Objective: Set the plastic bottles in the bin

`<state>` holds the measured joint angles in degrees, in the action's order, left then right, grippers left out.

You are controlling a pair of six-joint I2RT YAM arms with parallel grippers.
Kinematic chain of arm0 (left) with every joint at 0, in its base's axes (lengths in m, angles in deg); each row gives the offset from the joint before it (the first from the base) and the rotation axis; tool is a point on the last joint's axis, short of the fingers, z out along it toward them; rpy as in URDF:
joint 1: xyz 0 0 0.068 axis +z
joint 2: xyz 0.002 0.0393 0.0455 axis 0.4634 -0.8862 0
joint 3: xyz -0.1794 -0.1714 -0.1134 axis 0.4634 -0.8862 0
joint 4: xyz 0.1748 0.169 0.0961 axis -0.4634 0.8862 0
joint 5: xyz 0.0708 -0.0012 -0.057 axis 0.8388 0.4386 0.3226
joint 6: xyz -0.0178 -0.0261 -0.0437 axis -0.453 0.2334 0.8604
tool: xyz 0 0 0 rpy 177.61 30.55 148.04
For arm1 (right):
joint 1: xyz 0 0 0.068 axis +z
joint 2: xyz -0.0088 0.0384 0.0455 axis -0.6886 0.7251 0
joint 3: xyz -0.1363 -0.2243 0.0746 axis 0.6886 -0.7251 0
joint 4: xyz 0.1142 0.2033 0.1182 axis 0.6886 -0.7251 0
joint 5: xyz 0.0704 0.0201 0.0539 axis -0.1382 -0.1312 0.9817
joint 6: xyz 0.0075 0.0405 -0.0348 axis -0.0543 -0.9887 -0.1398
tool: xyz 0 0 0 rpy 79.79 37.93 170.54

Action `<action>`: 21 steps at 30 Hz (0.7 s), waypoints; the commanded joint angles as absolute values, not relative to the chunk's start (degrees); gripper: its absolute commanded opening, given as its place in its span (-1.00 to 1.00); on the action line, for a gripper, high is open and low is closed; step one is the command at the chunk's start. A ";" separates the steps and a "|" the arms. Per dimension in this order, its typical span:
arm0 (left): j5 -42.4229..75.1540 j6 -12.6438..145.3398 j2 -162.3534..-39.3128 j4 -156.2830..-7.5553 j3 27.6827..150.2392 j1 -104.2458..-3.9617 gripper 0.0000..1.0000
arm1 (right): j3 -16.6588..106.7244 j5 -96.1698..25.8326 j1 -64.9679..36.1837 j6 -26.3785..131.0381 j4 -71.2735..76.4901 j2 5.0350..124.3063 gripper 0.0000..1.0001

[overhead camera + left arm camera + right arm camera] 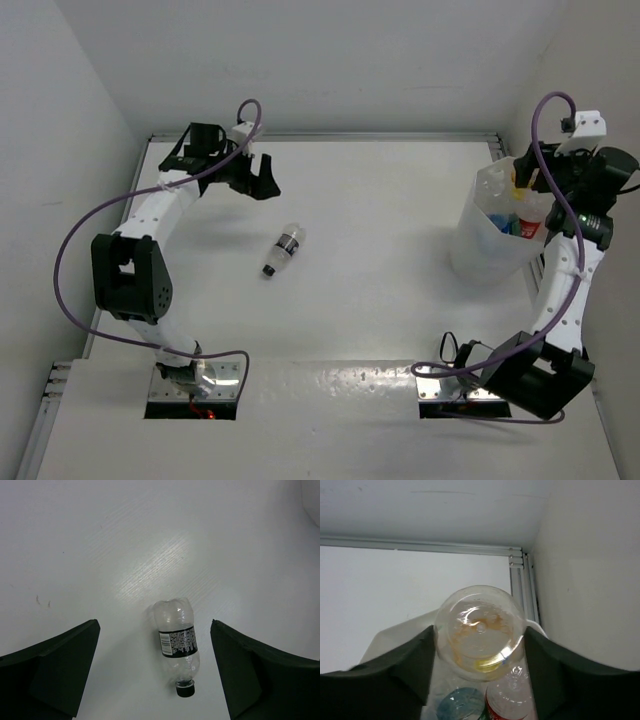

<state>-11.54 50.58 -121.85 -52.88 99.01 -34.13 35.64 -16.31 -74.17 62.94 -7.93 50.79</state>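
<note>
Nearby, clear black-capped bottle (283,250) lying on table (390,210), left claw (258,176) spread, right claw (479,636) releasing round orange-tinted bottle (480,630) over translucent bin (480,250).

A flat white surface (400,220) is boxed in by plain white walls: a far wall (330,60), a left wall (50,150) and a right wall (610,40). A pale metal rail (350,136) runs along the surface's far edge and meets a second rail (532,595) in the far right corner. Close up, the surface shows fine parallel ribbing, a soft glare patch (175,555) and two faint marks (42,601). Along the near edge lies a glossier strip (330,385) catching light.
</note>
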 commanded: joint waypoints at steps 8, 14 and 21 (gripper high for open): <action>-8.95 42.21 -125.45 -40.53 103.19 -32.17 1.00 | 46.28 -16.09 -70.42 62.40 -18.59 51.97 0.84; -3.24 40.00 -123.51 -38.86 97.22 -33.40 1.00 | 52.36 -14.34 -69.36 57.67 -20.09 49.08 0.87; 3.62 41.14 -122.11 -39.38 90.27 -37.98 1.00 | 57.37 -8.10 -69.27 52.65 -22.90 46.78 0.92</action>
<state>0.64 41.67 -125.39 -39.72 91.31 -36.42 54.98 -12.02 -69.61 56.31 -21.51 47.34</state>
